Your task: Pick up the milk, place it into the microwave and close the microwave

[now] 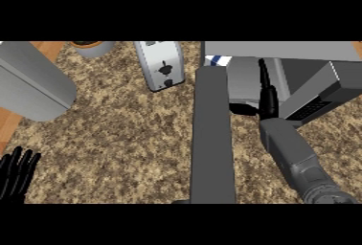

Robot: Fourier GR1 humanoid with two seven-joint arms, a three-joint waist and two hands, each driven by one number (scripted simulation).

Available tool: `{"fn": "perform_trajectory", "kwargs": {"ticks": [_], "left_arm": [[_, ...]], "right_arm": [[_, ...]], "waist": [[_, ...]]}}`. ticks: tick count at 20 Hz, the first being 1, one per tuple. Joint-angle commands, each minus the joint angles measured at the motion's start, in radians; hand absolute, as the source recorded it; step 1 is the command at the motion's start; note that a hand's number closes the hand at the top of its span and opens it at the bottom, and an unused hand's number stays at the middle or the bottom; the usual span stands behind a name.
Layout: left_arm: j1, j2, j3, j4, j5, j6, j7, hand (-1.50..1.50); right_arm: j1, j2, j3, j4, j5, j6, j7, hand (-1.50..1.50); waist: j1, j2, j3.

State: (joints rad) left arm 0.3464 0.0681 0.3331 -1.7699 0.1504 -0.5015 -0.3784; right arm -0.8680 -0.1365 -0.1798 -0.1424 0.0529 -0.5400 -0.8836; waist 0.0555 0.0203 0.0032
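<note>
The right black hand [267, 98] reached flat and open into the grey box-shaped microwave [283, 52], beside the blue-white milk carton [218, 60], and could knock it over.

Toaster [161, 64] sitting left of microwave [283, 76] on the table [120, 139], milk [218, 60] inside, door [213, 139] swung open toward front.

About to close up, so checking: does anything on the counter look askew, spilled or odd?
Nothing spilled or damaged. The grey microwave door stands wide open, with the black right hand reaching inside. Only a blue-and-white corner of the milk carton shows past the door, so its pose cannot be judged.
</note>
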Motion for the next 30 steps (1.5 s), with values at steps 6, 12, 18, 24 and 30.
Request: {"fn": "perform_trajectory", "kwargs": {"ticks": [6,12,18,24,30], "left_arm": [[0.072,0.019,-0.059,-0.109,0.069,-0.112,0.084,-1.50],[0.096,-0.054,-0.173,-0.112,0.009,-0.122,0.069,-1.50],[0.066,-0.035,-0.214,-0.063,-0.040,-0.168,0.035,-1.50],[-0.029,-0.066,-0.308,-0.076,-0.154,-0.101,0.110,1.50],[-0.110,-0.067,-0.395,-0.010,-0.264,-0.020,0.090,1.50]], "right_arm": [[0.108,0.046,-0.047,-0.047,-0.065,0.219,-0.110,-1.50],[0.236,0.095,-0.001,-0.108,-0.057,0.402,-0.174,-1.50],[0.398,0.133,0.048,-0.249,-0.062,0.469,-0.192,-1.50],[0.619,0.103,0.094,-0.494,-0.092,0.554,-0.163,-1.50],[0.800,0.073,0.132,-0.862,-0.162,0.608,0.011,1.50]], "waist": [[-0.029,-0.013,-0.001],[-0.058,-0.025,-0.003],[-0.072,-0.029,-0.005],[-0.092,-0.030,-0.005],[-0.095,-0.030,-0.006]]}}
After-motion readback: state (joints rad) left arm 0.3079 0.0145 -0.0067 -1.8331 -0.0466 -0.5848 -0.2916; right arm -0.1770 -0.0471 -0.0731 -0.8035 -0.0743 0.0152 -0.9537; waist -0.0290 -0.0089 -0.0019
